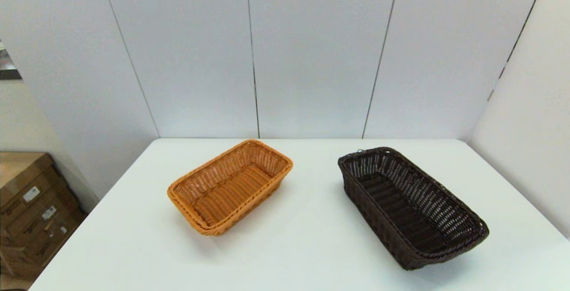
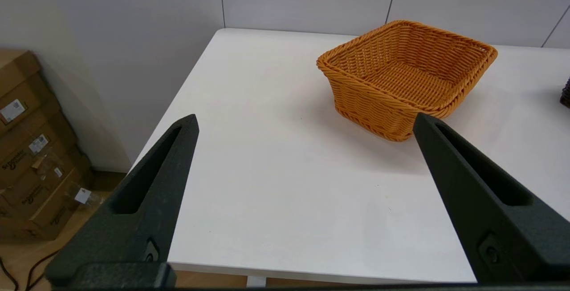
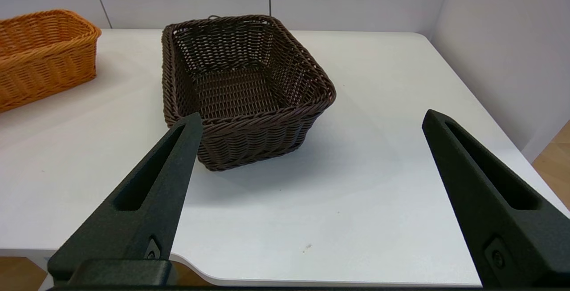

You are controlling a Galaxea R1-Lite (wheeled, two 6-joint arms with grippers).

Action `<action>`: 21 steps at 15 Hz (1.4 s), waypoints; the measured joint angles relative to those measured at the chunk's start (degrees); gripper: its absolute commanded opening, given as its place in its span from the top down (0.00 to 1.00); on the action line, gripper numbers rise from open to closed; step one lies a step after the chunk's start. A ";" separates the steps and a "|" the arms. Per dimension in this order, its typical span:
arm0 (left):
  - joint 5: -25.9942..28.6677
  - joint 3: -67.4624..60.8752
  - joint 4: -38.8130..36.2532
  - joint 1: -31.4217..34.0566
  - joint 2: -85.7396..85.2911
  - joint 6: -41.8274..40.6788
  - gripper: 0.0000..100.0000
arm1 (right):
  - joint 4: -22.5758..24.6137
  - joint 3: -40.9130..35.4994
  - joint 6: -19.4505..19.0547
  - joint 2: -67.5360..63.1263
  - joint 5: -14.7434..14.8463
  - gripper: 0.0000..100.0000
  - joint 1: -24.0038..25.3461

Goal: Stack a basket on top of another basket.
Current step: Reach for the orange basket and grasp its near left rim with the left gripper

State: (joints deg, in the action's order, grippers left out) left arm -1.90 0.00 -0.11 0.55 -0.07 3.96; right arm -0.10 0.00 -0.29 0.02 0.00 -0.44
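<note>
Both arms hang back off the table's near edge. The left gripper point(image 2: 305, 122) and right gripper point(image 3: 311, 117) gape wide, holding nothing. On the white table point(image 1: 307, 237), the orange-tan basket point(image 1: 230, 186) sits left of centre, the dark brown basket point(image 1: 412, 206) well apart to its right.

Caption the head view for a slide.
Tan basket and dark basket sit apart, both empty, on the white table; no arms visible.

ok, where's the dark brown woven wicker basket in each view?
Head view: dark brown woven wicker basket at right, on the white table.
Left wrist view: only a sliver at the right edge.
Right wrist view: centre.
Shared landmark: orange-tan woven wicker basket.
</note>
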 measured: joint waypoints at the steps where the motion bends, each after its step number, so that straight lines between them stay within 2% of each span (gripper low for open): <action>1: 0.12 0.11 0.22 0.00 0.00 -0.22 0.00 | 0.00 0.00 -0.01 0.00 0.00 0.00 0.00; 6: 0.59 10.69 6.45 0.00 7.18 2.76 0.00 | 0.00 0.00 -0.11 0.00 0.00 0.00 0.00; 11: -0.55 24.14 7.96 0.18 31.46 12.93 0.00 | 0.00 0.00 -0.11 0.00 0.00 0.00 0.00; 17: -6.03 41.23 8.66 0.27 72.89 31.95 0.00 | 0.00 0.00 -0.11 0.00 0.00 0.00 0.00; 21: -9.25 57.58 12.73 -0.79 96.21 44.65 0.00 | 0.00 0.00 -0.12 0.00 0.00 0.00 0.00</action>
State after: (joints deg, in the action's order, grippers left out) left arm -11.15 57.58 12.62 -0.24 96.14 48.62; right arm -0.10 0.00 -0.41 0.02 0.00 -0.44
